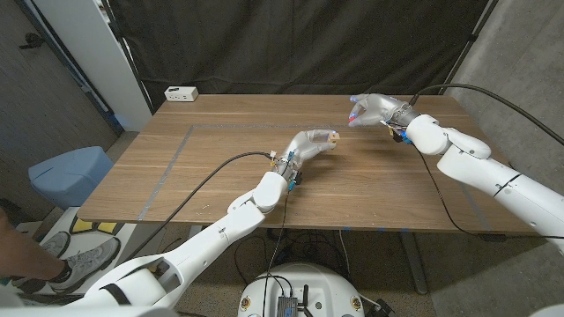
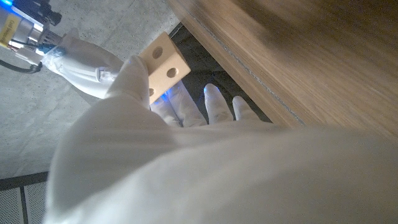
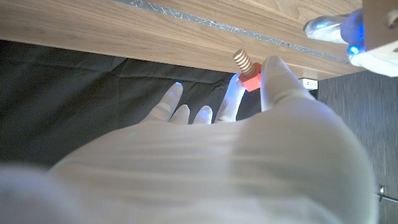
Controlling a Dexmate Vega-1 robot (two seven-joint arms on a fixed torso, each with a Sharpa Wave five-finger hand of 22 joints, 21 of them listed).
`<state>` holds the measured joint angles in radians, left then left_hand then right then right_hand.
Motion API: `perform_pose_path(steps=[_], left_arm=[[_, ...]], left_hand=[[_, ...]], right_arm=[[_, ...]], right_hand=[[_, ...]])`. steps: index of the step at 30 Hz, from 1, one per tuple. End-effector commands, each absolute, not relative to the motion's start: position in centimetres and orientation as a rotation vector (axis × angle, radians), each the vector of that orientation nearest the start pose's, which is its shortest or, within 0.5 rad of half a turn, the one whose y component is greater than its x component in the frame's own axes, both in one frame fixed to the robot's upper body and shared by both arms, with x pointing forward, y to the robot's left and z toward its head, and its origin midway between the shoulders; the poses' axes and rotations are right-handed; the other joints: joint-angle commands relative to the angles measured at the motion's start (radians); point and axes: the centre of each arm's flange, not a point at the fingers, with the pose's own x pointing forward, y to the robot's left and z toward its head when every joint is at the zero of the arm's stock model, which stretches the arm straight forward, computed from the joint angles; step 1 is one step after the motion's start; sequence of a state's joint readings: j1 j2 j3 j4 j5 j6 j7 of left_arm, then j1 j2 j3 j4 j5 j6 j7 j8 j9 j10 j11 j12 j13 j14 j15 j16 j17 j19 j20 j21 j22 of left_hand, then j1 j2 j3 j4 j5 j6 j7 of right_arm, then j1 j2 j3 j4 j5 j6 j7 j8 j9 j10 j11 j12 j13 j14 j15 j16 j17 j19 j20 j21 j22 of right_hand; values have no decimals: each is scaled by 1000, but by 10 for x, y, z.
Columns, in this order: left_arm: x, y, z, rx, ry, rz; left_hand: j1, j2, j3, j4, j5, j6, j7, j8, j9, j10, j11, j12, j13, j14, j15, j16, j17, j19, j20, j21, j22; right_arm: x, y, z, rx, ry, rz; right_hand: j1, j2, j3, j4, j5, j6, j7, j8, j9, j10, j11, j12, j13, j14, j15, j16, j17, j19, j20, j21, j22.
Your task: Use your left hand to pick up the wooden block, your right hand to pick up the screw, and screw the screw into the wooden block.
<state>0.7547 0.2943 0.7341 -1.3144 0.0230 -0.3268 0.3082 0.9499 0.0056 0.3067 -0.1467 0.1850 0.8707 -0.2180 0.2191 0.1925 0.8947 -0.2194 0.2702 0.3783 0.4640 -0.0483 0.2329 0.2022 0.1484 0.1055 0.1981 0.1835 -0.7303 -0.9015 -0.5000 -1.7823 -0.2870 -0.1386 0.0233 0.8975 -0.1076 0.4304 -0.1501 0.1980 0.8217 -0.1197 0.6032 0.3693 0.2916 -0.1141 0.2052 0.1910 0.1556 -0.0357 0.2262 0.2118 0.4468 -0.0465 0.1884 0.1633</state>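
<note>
My left hand [image 1: 310,145] is raised above the middle of the table and holds the pale wooden block [image 1: 332,136] at its fingertips. In the left wrist view the block [image 2: 164,65] shows two round holes on one face, with my left hand [image 2: 186,155] beneath it. My right hand [image 1: 374,109] hovers over the far right of the table and pinches the screw [image 1: 354,115] by its red head. In the right wrist view the screw [image 3: 244,67] has a tan threaded shaft and a red head, held between fingers of my right hand [image 3: 217,155]. Block and screw are apart.
A white box [image 1: 181,93] sits at the table's [image 1: 220,167] far left corner. Black cables run along both arms. A blue bin [image 1: 69,172] and a person's shoe [image 1: 75,261] are on the floor to the left. A black curtain hangs behind.
</note>
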Motion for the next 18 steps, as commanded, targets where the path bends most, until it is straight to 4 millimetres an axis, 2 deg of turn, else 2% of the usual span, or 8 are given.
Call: perform_pose_path(steps=[1, 8, 18], left_arm=[[618, 47, -51, 432, -804, -311], [617, 46, -52, 426, -807, -304], [617, 43, -52, 420, -804, -304]], left_hand=[[1, 8, 2, 7, 7, 48, 0, 8, 3, 9, -2, 1, 4, 12, -107, 8, 2, -3, -2, 9, 2], [1, 9, 1, 7, 7, 50, 0, 8, 3, 9, -2, 1, 5, 12, -107, 8, 2, -3, -2, 9, 2], [1, 10, 0, 6, 7, 47, 0, 6, 3, 10, -2, -1, 5, 13, -107, 8, 2, -3, -1, 9, 2]], right_arm=[[573, -274, 82, -1101, -658, -21], [566, -275, 79, -950, -689, -20], [557, -273, 73, -829, -727, -29]], right_hand=[[-13, 1, 2, 7, -3, 11, 5, 8, 3, 5, 9, -2, 3, 10, -61, 3, 4, 14, -60, -1, 1], [-15, 1, 3, 6, -5, 17, 8, 8, -3, 7, 12, -3, 3, 10, -52, 2, 4, 10, -51, -3, 1], [-16, 3, 1, 4, -8, 29, 15, 9, -15, 12, 23, -3, 3, 16, -46, 3, 3, 10, -45, -3, 1]])
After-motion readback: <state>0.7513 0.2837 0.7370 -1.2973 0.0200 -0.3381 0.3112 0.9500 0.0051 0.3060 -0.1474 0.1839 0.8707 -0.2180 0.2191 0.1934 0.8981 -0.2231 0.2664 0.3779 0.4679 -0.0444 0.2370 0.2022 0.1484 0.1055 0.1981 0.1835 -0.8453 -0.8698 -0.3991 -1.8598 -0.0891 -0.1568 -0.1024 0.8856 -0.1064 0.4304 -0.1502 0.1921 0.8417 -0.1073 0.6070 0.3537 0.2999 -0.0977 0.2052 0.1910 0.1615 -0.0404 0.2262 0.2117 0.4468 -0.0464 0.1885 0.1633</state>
